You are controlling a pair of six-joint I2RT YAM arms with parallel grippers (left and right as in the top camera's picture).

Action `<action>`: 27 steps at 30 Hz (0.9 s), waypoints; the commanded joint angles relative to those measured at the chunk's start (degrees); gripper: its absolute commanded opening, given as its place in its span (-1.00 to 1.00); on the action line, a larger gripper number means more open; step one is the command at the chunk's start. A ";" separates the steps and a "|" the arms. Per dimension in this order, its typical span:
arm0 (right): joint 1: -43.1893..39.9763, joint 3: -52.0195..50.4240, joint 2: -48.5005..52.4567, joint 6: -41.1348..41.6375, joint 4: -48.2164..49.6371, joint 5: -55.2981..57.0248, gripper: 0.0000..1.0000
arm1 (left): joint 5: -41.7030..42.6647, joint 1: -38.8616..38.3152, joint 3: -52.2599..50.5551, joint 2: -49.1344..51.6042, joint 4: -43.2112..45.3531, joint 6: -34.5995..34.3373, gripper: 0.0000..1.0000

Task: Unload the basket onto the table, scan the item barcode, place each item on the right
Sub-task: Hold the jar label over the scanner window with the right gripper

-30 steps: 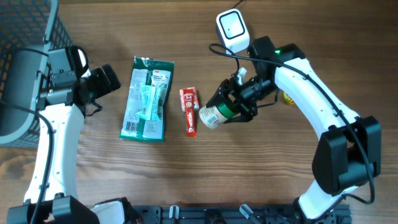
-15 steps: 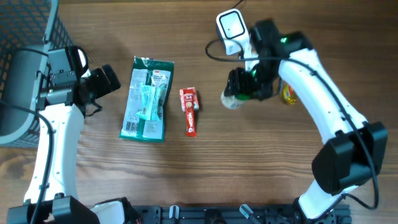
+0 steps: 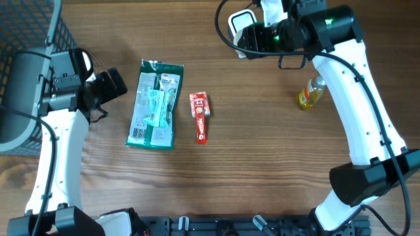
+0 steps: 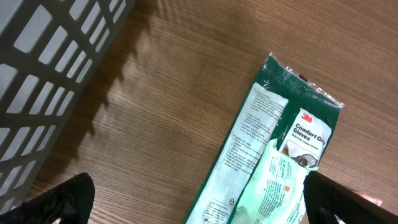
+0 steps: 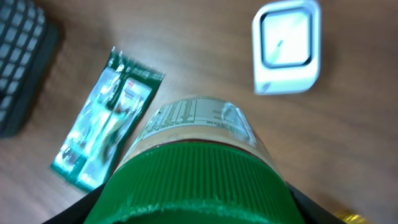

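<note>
My right gripper [image 5: 193, 202] is shut on a jar [image 5: 199, 127] with a ribbed green lid and a printed label. It grips the jar at the lid. The jar hangs in the air, close to the white barcode scanner [image 5: 286, 46]. From overhead, the right gripper [image 3: 270, 36] sits at the back of the table beside the scanner [image 3: 241, 25], and the arm hides most of the jar. My left gripper [image 3: 111, 84] is open and empty at the left, above the table just left of a green glove packet [image 4: 273, 155].
The glove packet [image 3: 155, 103] and a small red tube [image 3: 199, 117] lie in the middle of the table. A yellow bottle [image 3: 310, 94] lies to the right, under the right arm. A dark mesh basket [image 3: 26, 39] fills the far left corner.
The right arm has carried the jar from the middle of the table up and back to the scanner. The left arm has not moved.
</note>
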 commanded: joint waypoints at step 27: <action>-1.49 -2.16 23.19 -5.95 45.81 12.24 -0.70 | -0.15 0.20 0.26 -0.04 0.11 0.70 1.00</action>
